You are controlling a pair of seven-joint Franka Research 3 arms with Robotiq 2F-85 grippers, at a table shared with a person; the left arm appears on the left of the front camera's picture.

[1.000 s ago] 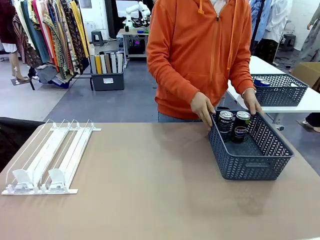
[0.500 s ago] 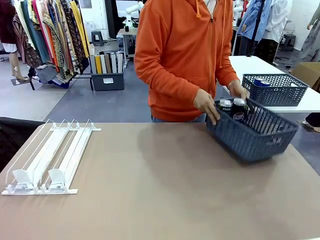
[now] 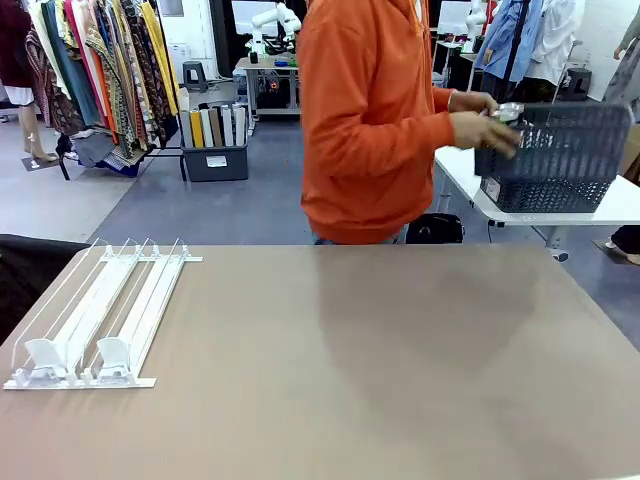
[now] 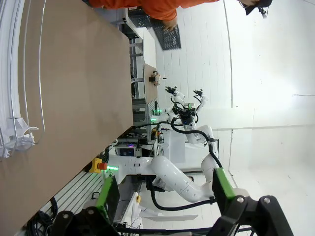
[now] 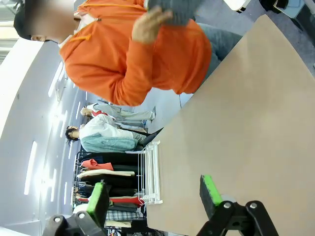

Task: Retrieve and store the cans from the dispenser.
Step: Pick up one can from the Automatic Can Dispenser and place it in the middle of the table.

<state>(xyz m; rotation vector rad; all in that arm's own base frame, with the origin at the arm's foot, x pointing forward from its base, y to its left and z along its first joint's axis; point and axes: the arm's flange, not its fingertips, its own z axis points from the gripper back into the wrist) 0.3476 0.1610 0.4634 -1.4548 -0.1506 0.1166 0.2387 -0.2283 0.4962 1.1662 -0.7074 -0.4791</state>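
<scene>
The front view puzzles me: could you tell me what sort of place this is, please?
Probably a robotics lab or data-collection space staged like a shop: clothes racks stand behind, another robot arm sits at a far table, and a white dispenser lies on the brown worktable.

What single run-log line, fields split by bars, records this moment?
person: holds mesh basket off table | dispenser: lanes bare | left gripper: open | right gripper: open
</scene>
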